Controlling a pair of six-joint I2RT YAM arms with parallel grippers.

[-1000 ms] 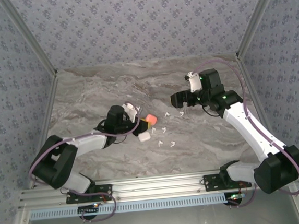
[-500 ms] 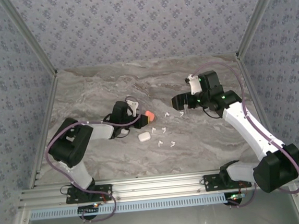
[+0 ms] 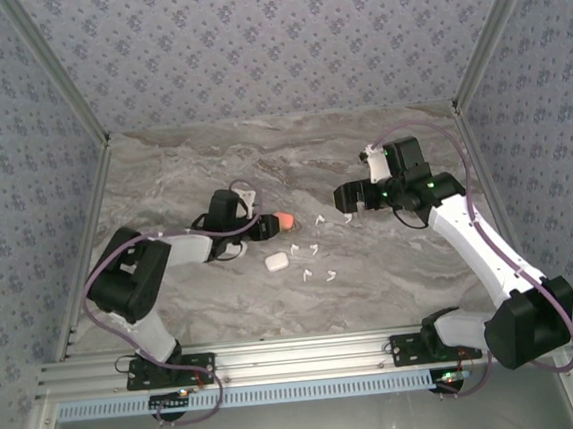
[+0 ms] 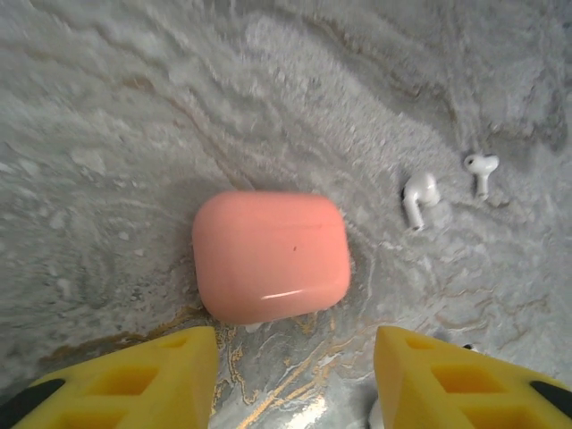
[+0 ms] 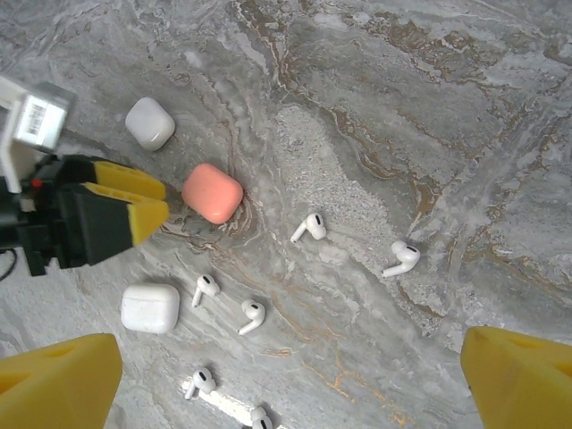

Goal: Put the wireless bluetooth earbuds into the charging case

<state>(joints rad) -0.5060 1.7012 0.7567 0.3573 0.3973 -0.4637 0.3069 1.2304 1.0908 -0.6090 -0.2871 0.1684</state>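
- Reaching in from the left of the coral-pink rounded plastic charging case [image 4: 271, 255], the left gripper [image 4: 295, 350] has its yellow fingers [image 4: 134, 380] about half open, with nothing between them. The fingertips sit just short of the case's near side, and a strip of table shows in the gap.
- The coral-pink case lies flat and closed on the grey marbled table [image 3: 163, 175].
- In the right wrist view, a small white rounded case [image 5: 149, 122] lies up and to the left of the coral-pink case, apart from it.
- A second white rounded case [image 3: 277, 261], also closed, lies near the coral-pink case on the side toward the arm bases.
- The white stemmed earbuds [image 5: 309, 226] lie loose on the table, outside every case. They are scattered to the right of the coral-pink case and toward the bases from it. Six can be counted in the right wrist view, and the left wrist view shows two near the case's right side.
- The right gripper [image 3: 348, 197] hovers well to the right of the coral-pink case, above the table. Its yellow fingers [image 5: 58, 384] are spread wide and hold nothing.
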